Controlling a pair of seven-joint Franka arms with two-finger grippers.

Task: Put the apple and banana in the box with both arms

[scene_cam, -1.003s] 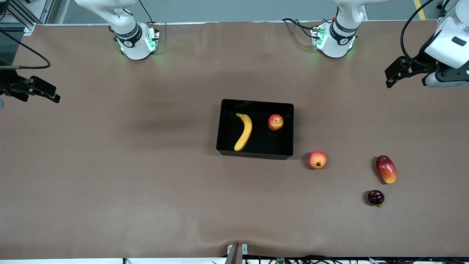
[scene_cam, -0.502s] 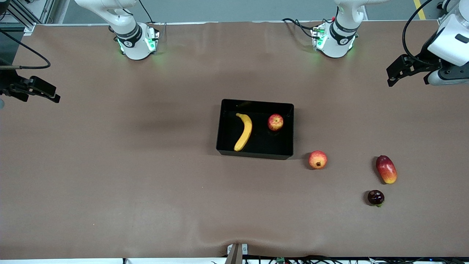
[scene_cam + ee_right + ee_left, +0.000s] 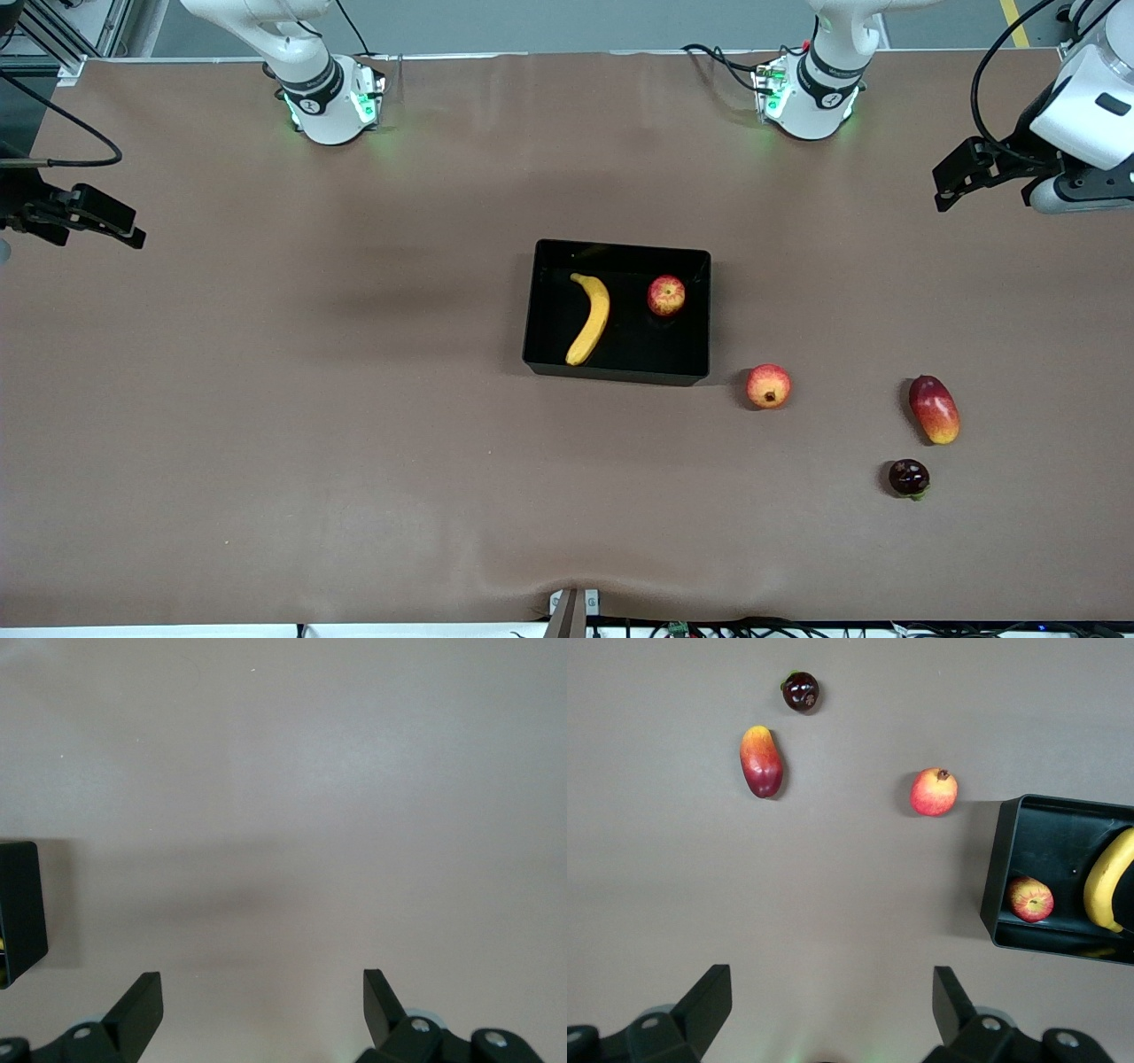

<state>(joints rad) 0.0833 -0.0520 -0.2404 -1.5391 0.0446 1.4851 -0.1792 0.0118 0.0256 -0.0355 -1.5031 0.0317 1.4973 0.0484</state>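
The black box [image 3: 617, 376] sits mid-table. The yellow banana [image 3: 591, 319] and the red-yellow apple [image 3: 666, 295] lie inside it, apart from each other. My left gripper [image 3: 943, 188] is open and empty, up over the left arm's end of the table, well away from the box. Its wrist view shows its open gripper [image 3: 831, 992], the box wall [image 3: 997, 877], the apple [image 3: 1030, 898] and part of the banana [image 3: 1109, 890]. My right gripper [image 3: 133, 234] is open and empty over the right arm's end; its wrist view [image 3: 263, 997] shows only a box corner [image 3: 19, 904].
An orange-red round fruit with a dark crown [image 3: 768, 386] lies beside the box's near corner toward the left arm's end. A red-yellow mango [image 3: 934, 408] and a small dark round fruit [image 3: 908, 477] lie farther toward that end.
The left arm's wrist has stayed in place at its end of the table. The right arm and all the fruit have not moved.
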